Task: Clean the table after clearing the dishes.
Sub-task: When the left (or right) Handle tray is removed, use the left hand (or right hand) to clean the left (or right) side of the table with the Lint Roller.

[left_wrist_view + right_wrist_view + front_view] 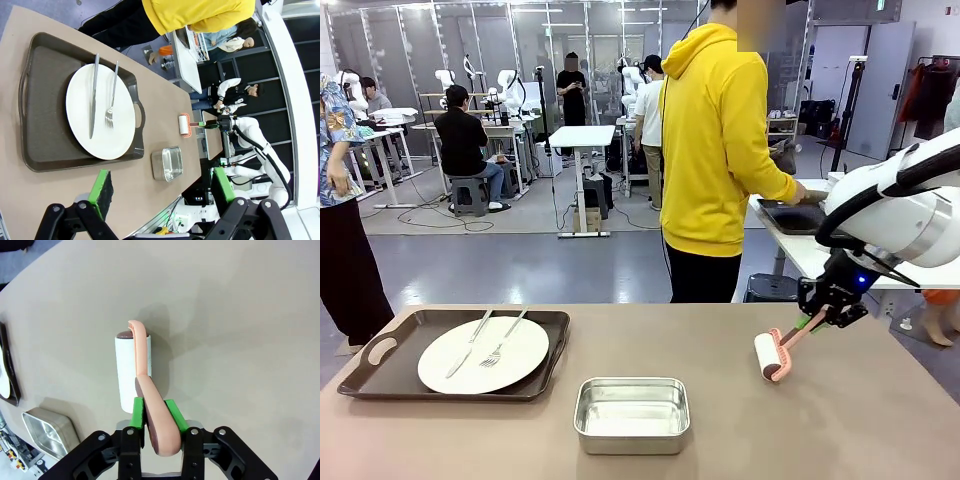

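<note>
- Taupe-brown and matte, the desk (720, 445) is stretching across the front view, its long axis running left to right.
- On its left part, the dark brown tray (392, 362) is lying flat with its long axis along the desk's length and one cut-out handle facing the left end.
- The round white plate (527, 352) is sitting off-centre on the tray, toward its right end.
- The knife (470, 343) and fork (503, 340) are lying side by side across the plate. Both are slanting, with handles pointing to the far right and the blade tip and tines pointing toward the robot's side.
- The right fingers (138, 412) are clamping shut on the pink handle of a lint roller (772, 355), green pads pressing on both sides of the handle.
- The handle is sloping down from the grip to the white roll, which is lying low on the right part of the desk, well apart from the tray. Contact with the top is hard to confirm.
- The left fingers (102, 187) are standing wide apart above the desk, gripping nothing.
- A small steel pan (632, 412) is sitting near the robot's edge, between the tray and the roller.
- Beyond the far edge, a person in a yellow hoodie (720, 130) is reaching toward a white-topped table (810, 255).
</note>
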Action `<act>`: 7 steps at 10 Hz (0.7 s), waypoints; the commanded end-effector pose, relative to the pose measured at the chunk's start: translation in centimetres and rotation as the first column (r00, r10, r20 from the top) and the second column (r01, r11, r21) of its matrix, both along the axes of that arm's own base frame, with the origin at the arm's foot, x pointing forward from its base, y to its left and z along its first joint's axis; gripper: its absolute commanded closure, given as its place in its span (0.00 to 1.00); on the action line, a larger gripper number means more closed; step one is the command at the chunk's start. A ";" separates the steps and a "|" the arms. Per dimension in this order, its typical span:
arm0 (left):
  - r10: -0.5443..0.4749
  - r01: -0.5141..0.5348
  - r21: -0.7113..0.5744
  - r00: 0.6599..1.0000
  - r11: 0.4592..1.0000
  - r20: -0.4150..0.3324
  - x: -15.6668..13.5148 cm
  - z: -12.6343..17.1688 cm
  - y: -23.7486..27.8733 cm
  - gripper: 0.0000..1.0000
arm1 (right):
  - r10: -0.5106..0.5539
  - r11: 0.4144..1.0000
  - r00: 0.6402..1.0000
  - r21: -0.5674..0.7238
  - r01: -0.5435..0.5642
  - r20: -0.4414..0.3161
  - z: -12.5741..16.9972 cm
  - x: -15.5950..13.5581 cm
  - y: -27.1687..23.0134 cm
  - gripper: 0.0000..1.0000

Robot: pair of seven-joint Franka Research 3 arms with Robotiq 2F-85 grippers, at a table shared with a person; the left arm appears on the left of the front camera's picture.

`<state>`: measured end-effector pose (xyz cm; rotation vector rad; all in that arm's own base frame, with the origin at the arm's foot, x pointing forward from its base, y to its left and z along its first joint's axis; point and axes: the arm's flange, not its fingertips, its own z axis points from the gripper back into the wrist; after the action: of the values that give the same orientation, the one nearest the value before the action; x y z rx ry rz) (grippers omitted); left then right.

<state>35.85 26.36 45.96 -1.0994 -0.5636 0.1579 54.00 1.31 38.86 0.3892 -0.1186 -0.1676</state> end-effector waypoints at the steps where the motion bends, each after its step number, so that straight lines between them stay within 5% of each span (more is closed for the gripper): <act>1: -0.011 0.011 -0.008 1.000 1.000 0.019 -0.2 0.2 0.2 0.00 | 0.085 0.996 0.995 -0.026 -0.087 -0.051 -5.6 0.0 -4.2 0.77; 7: -0.011 0.011 -0.008 1.000 1.000 0.019 -0.2 0.2 0.2 0.00 | 0.025 1.000 0.999 -0.009 -0.026 -0.035 -7.6 -0.3 -12.7 0.77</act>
<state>35.84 26.37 45.96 -1.0994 -0.5638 0.1581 53.87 -9.27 37.11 0.4927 -0.1079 -0.1694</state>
